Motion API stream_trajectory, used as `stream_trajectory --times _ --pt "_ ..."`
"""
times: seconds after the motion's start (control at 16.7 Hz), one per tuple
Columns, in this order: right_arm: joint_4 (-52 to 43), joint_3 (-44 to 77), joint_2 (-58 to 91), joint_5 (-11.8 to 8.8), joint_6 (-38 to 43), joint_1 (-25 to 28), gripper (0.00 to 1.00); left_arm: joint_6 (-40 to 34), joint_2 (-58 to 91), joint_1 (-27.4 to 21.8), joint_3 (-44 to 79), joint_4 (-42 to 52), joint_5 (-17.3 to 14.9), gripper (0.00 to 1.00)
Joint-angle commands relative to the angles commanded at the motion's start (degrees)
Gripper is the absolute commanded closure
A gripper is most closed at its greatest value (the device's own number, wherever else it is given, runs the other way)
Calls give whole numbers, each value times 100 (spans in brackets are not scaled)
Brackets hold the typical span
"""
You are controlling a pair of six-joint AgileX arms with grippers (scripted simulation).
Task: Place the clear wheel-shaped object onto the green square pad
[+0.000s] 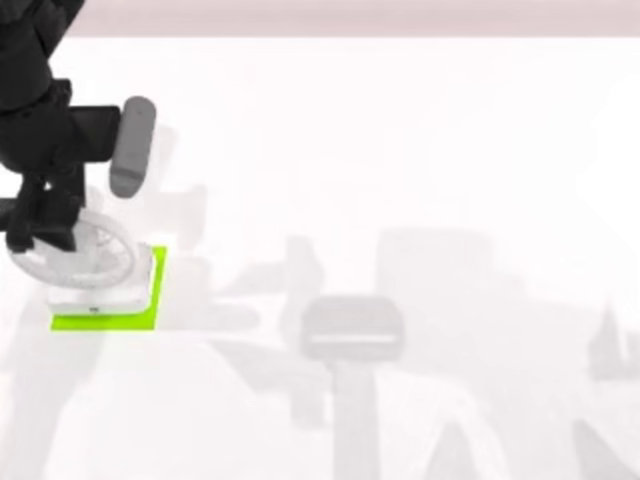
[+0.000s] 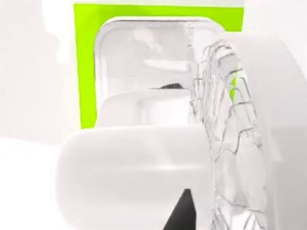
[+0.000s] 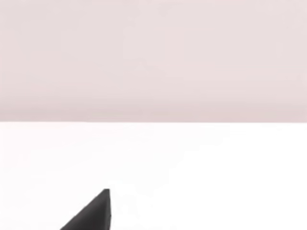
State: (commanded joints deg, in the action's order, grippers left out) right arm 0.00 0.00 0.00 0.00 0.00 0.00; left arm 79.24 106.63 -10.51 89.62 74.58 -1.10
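I can read no text, label, brand, number or sign in any of my views. The green square pad [image 1: 156, 290] at the left side of the table is plain, and the clear wheel-shaped object [image 1: 85, 262] that stands on it carries no marking that I can see.
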Motion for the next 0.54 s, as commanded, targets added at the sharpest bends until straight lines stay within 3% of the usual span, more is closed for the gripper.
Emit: stream_trajectory --times 0.18,0.54 --pt "0 0 0 0 0 0 0 0 0 0 0 0 0 2" --pt "0 0 0 0 0 0 0 0 0 0 0 0 0 0"
